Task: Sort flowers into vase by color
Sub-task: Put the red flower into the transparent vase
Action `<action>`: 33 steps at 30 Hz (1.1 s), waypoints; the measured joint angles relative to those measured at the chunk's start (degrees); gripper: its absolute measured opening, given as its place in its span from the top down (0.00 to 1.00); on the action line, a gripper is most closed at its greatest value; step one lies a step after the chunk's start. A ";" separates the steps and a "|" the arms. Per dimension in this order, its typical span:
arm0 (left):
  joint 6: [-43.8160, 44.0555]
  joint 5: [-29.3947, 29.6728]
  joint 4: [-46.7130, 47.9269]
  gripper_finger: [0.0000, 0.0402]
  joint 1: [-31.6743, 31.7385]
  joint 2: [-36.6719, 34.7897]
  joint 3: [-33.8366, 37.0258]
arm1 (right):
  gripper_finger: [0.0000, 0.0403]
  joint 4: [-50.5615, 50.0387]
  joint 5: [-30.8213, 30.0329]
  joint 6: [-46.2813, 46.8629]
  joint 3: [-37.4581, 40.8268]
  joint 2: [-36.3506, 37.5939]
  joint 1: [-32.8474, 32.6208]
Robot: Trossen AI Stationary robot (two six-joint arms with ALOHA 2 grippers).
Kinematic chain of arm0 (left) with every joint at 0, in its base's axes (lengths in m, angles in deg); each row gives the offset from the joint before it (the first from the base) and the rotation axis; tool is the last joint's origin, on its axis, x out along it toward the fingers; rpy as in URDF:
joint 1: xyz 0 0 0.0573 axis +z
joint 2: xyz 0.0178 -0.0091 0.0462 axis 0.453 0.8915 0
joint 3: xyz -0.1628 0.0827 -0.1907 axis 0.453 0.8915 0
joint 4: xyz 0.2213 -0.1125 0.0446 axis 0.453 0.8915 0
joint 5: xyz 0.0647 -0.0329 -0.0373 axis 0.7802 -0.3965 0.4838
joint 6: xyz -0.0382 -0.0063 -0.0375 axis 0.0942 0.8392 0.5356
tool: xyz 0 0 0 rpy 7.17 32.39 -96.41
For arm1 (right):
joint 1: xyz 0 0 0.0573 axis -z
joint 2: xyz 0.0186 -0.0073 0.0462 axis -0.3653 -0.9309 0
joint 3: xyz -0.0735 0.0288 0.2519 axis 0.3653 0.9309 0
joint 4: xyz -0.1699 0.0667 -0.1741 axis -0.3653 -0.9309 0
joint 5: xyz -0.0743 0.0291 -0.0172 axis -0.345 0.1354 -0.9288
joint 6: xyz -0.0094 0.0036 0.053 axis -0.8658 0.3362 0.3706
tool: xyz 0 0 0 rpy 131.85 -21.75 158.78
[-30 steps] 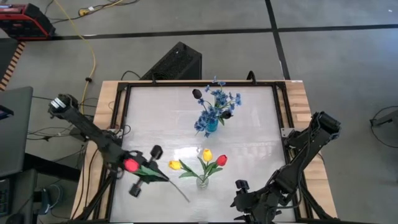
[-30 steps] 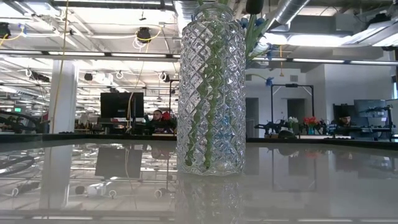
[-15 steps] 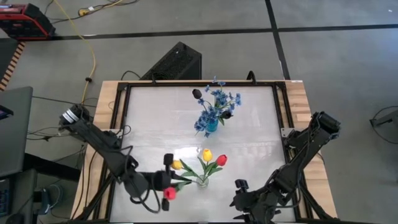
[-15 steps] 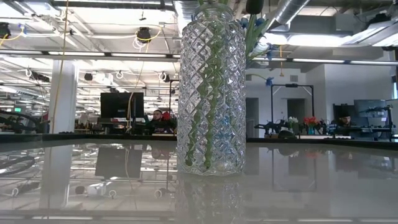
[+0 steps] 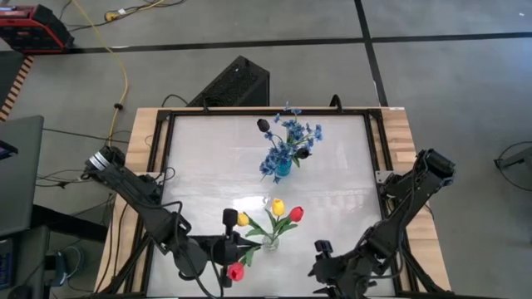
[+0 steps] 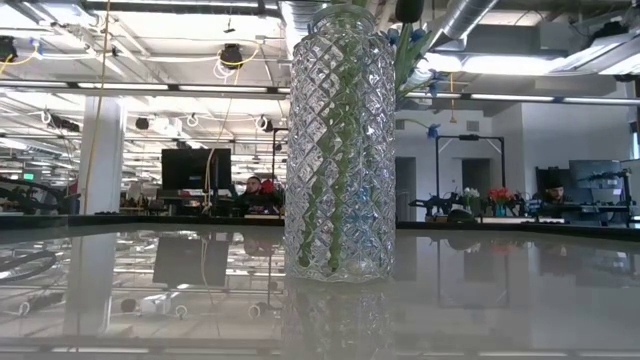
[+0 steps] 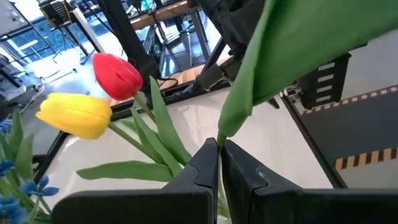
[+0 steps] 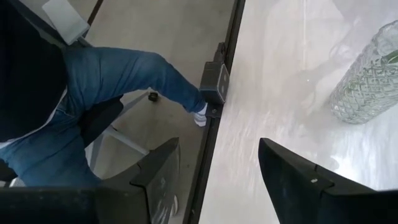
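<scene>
My left gripper (image 5: 230,251) hangs over the table's near edge, just left of the near glass vase (image 5: 270,242), shut on a red tulip (image 5: 235,271). That vase holds two yellow tulips (image 5: 277,206) and a red one (image 5: 295,213), which also show as a red head (image 7: 118,76) and a yellow head (image 7: 74,115) in the left wrist view. The far vase (image 5: 283,169) holds blue sprays and dark buds; the near vase fills the low view (image 6: 340,150). My right gripper (image 5: 326,264) waits open at the near right corner. My left gripper pinches the red tulip's green stem (image 7: 219,142) between its two fingers (image 7: 202,167), just below a broad leaf (image 7: 292,56). The flower is lifted clear of the table. Its red head (image 5: 235,271) points toward the near edge and its leafy part toward the near vase.
A person in blue jeans (image 8: 93,87) sits just off the table's edge by my right arm. The table's black frame rail (image 8: 214,124) runs along that edge. Open tabletop (image 5: 208,158) lies between the two vases and to their left.
My left gripper has swung from the table's left side toward the near edge and right, up to the near vase, turning as it went. The red tulip it carries has turned about: its head, formerly at the left, now points at the near edge.
</scene>
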 joint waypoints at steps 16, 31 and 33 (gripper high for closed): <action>2.89 1.98 3.28 1.00 0.09 -0.06 0.10 | 0.40 0.02 -0.05 0.00 0.00 0.00 -0.36; 9.05 -6.32 6.06 1.00 3.39 2.50 0.45 | 0.40 0.88 -0.12 0.00 0.00 0.00 -0.34; 9.93 -7.28 5.90 1.00 4.37 3.38 0.45 | 0.40 0.96 -0.12 0.00 0.00 0.00 -0.34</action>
